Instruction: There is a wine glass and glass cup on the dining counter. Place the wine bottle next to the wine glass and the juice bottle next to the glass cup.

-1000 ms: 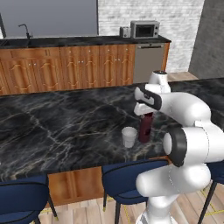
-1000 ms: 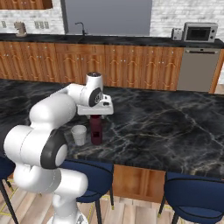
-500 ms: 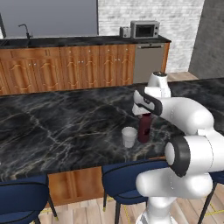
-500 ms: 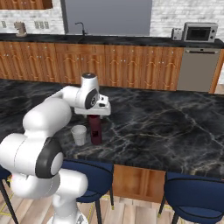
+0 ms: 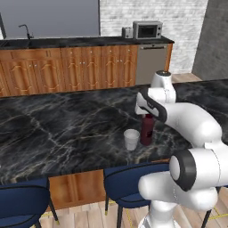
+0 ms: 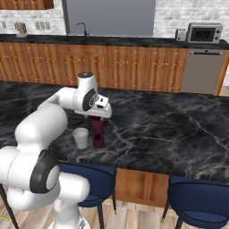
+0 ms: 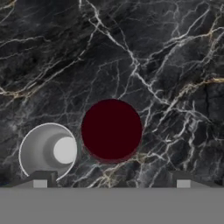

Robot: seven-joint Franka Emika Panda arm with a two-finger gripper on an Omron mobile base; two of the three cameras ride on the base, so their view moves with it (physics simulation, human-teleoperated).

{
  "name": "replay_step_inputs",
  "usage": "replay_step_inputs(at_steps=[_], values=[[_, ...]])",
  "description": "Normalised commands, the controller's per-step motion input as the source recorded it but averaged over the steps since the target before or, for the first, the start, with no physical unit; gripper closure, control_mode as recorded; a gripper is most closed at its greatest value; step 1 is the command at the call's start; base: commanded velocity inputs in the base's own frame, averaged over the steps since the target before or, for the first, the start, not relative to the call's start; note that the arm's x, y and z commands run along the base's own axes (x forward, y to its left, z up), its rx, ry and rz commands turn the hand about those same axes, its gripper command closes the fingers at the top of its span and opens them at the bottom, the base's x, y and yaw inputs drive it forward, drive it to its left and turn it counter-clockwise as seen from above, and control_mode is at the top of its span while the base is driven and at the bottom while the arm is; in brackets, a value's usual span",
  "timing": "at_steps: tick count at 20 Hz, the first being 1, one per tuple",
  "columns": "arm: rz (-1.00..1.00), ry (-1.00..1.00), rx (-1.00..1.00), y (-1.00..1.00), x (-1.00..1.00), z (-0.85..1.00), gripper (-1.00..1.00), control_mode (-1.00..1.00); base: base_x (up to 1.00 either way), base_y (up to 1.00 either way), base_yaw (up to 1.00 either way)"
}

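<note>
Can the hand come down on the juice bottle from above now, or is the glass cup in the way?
Probably yes. The hand hangs directly above the juice bottle with nothing between them; the glass cup stands apart at its side, though close to one fingertip.

The dining counter (image 5: 67, 133) is polished black marble, its smooth face streaked with white veins and a few gold ones (the gold shows best from the hand camera). Its base (image 6: 143, 185) looks like warm, lightly glossy wood. The juice bottle (image 5: 147, 129) has a dark maroon surface, matt, with a small dark label-like patch on its side. The glass cup (image 5: 131, 139) beside it is whitish and translucent, smooth, with a paler bottom seen from above. The stools (image 6: 201, 201) have seats of matt navy padding. The far cabinets (image 5: 67, 67) are orange-brown wood with a visible sheen, under a dark top. The microwave (image 6: 205, 32) and dishwasher front (image 6: 200, 70) look like brushed grey metal.
</note>
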Motion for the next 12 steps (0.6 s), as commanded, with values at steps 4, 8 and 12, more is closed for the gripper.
replay_step_inputs(at_steps=[4, 8, 12], values=[[-0.18, 0.0, 0.0, 0.0, -0.35, 0.13, -1.0, -1.0, 0.0, 0.0, 0.0], [-0.07, 0.0, 0.03, 0.0, -0.51, 0.07, -1.0, -1.0, 0.0, 0.0, 0.0], [0.01, 0.0, 0.04, 0.04, -0.53, 0.09, -1.0, -1.0, 0.0, 0.0, 0.0]])
